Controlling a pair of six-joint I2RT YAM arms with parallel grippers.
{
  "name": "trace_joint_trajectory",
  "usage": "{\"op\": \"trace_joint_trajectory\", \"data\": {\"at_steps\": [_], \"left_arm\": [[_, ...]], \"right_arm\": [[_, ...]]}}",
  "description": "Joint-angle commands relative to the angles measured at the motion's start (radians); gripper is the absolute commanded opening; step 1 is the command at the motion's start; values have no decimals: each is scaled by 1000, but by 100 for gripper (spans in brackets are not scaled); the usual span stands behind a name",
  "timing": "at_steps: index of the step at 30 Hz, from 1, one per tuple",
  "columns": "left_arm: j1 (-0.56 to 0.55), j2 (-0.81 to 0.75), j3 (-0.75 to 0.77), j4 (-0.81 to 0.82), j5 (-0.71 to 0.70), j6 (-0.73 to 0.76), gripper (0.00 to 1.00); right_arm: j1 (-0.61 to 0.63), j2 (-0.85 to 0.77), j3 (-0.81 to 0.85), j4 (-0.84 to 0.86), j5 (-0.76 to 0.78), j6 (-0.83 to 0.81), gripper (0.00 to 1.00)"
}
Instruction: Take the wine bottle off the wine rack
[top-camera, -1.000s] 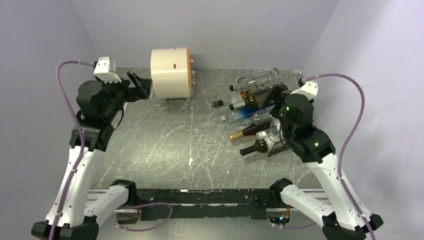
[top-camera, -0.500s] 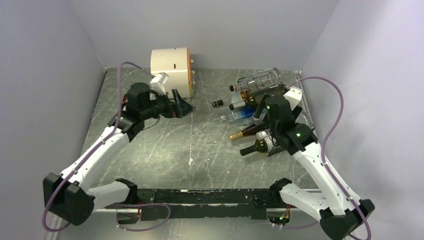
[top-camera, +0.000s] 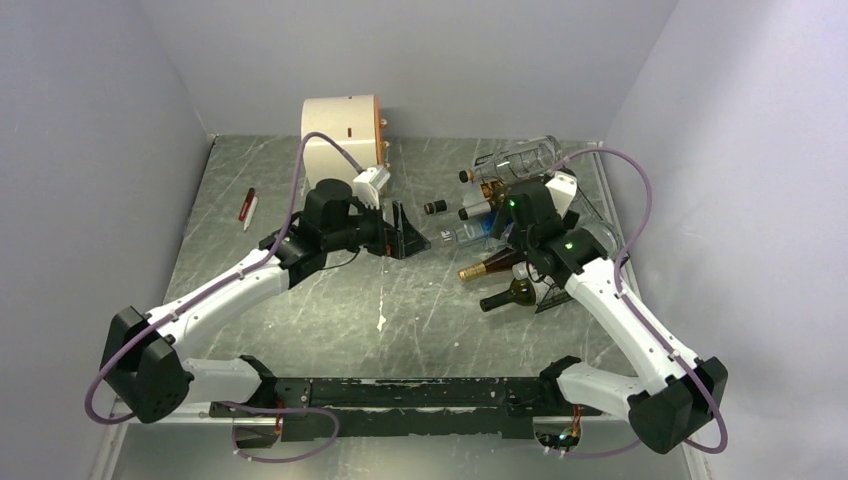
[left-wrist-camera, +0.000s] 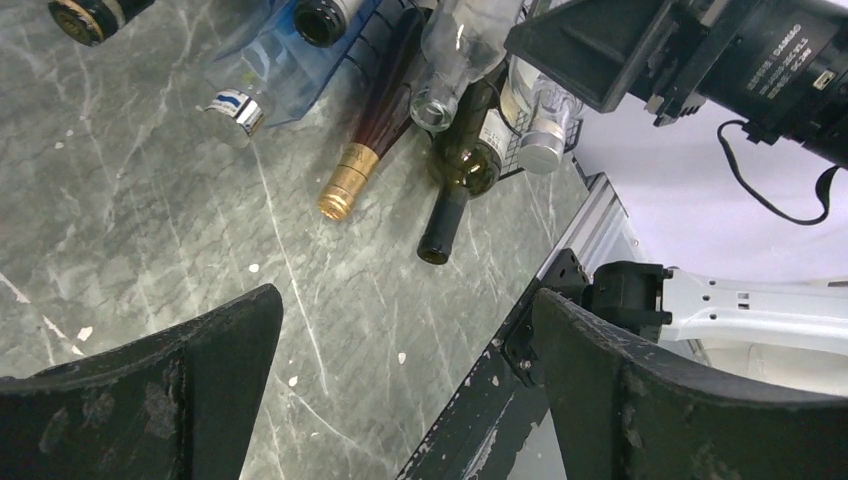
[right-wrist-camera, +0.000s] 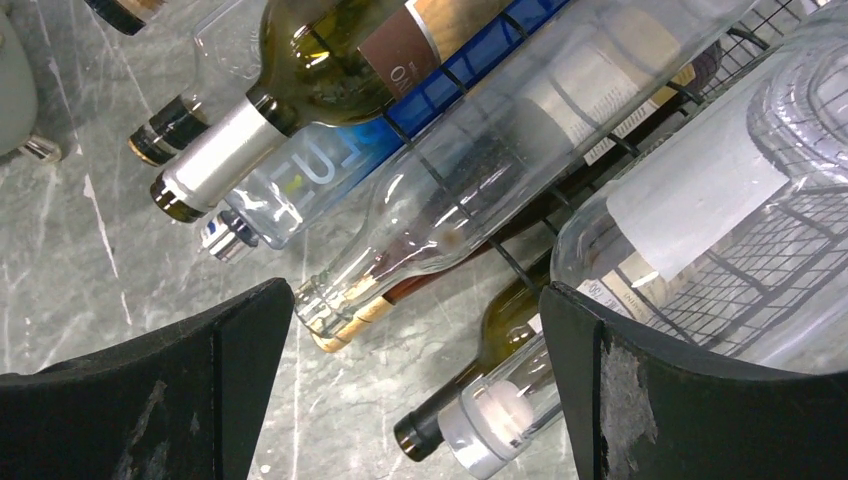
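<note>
The wine rack (top-camera: 556, 293) is sitting at the right rear of the counter (top-camera: 330, 300), and the wine bottles (top-camera: 492, 265) are lying in it with their necks pointing left. The right gripper (right-wrist-camera: 415, 290) is hanging just above them, spread wide and grasping nothing. The left gripper (top-camera: 410, 232), likewise released and empty, is hovering over mid-counter, facing the rack.

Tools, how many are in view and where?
2. The left tool is open over the table middle, pointing toward the bottles. The right tool is open close above the bottles in the wine rack.
</note>
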Motion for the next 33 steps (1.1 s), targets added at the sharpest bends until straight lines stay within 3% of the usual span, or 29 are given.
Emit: {"op": "trace_joint_trajectory", "data": {"at_steps": [1, 6, 9, 14, 23, 33], "left_arm": [[-44, 29, 64, 9, -35, 34, 98], [-99, 71, 107, -44, -109, 72, 98], [-112, 74, 101, -38, -134, 76, 98], [-114, 65, 86, -8, -157, 69, 98], [-115, -10, 57, -28, -201, 68, 98], [-115, -56, 60, -73, -242, 86, 98]], "right_arm": [[-5, 16, 55, -27, 13, 81, 100], [-4, 38, 164, -224, 49, 111, 100], [-4, 2, 143, -341, 85, 238, 100], [-4, -82, 31, -325, 19, 310, 96], [-4, -71, -34, -336, 3, 518, 86], [-4, -51, -87, -298, 93, 676, 71]]}}
